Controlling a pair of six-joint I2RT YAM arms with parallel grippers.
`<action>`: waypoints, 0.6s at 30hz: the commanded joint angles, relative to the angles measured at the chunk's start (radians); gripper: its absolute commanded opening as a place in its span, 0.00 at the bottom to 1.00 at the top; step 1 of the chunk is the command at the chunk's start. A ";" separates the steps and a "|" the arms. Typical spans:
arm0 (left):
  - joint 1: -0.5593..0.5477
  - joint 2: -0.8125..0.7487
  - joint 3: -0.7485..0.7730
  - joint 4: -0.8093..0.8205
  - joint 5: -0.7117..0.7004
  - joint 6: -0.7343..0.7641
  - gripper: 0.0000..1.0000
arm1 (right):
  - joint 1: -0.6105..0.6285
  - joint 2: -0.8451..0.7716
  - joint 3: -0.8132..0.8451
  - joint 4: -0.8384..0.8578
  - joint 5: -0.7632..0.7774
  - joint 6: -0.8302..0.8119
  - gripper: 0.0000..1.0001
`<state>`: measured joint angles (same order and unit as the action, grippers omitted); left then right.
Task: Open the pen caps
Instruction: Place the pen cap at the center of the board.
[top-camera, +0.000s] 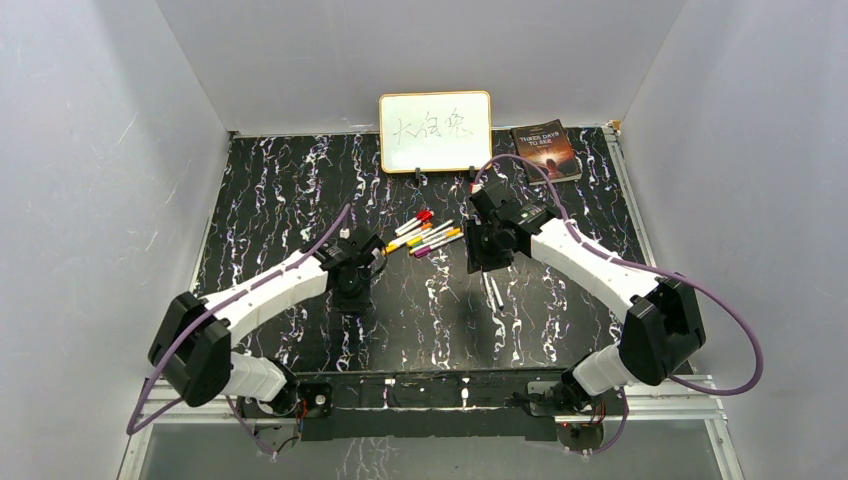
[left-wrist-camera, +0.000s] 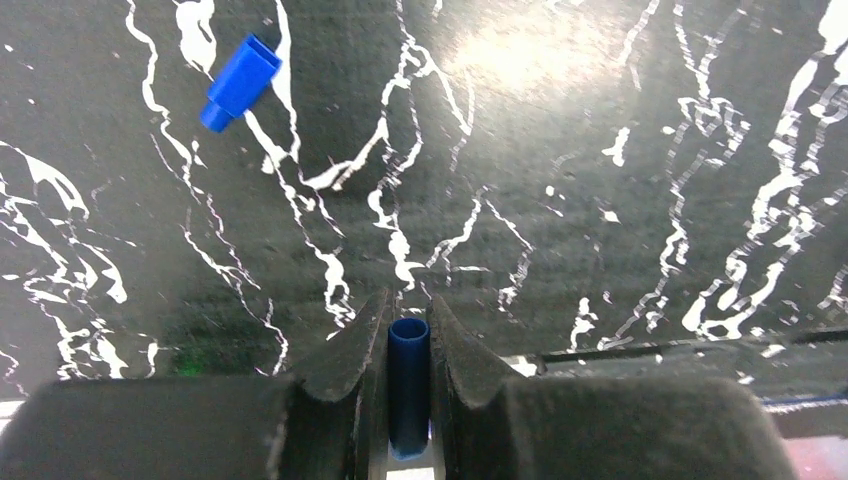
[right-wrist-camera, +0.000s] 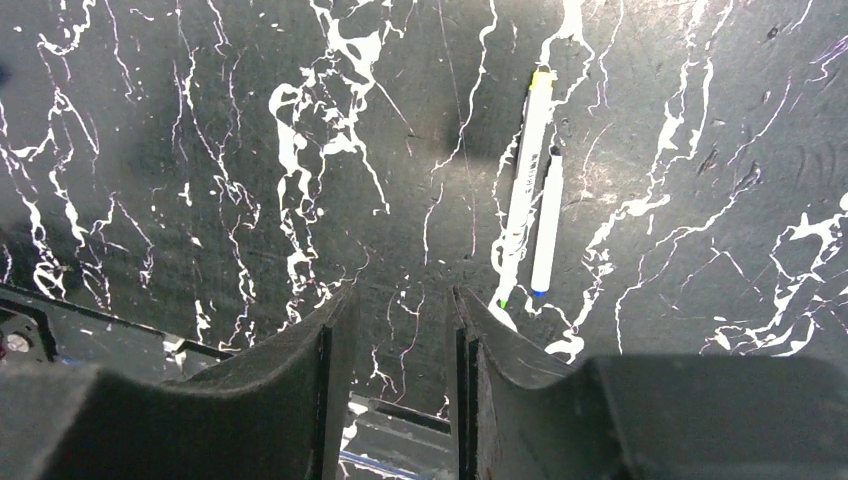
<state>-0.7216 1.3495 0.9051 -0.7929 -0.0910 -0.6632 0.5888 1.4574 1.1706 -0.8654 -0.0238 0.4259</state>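
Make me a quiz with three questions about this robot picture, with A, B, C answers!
1. Where does the book lie?
A) right of the whiteboard
B) left of it
C) on top of it

2. What colour is the cap in the left gripper?
A) red
B) yellow
C) blue

3. How is the right gripper?
A) shut tight
B) open, holding nothing
C) out of sight

Answers:
1 A: the top view shows it beside the whiteboard's right edge.
2 C: a blue cap sits clamped in it.
3 B: a wide gap shows, with nothing gripped.
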 joint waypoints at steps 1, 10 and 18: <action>0.048 0.061 0.029 -0.007 -0.001 0.101 0.05 | 0.001 -0.044 0.042 0.002 -0.024 0.016 0.35; 0.179 0.230 0.054 0.061 0.011 0.177 0.04 | 0.005 -0.049 0.019 0.012 -0.031 0.019 0.35; 0.301 0.335 0.080 0.116 0.009 0.260 0.05 | 0.008 -0.043 0.004 0.023 -0.037 0.010 0.35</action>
<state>-0.4400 1.6630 0.9627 -0.6849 -0.0658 -0.4339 0.5892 1.4479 1.1671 -0.8642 -0.0559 0.4431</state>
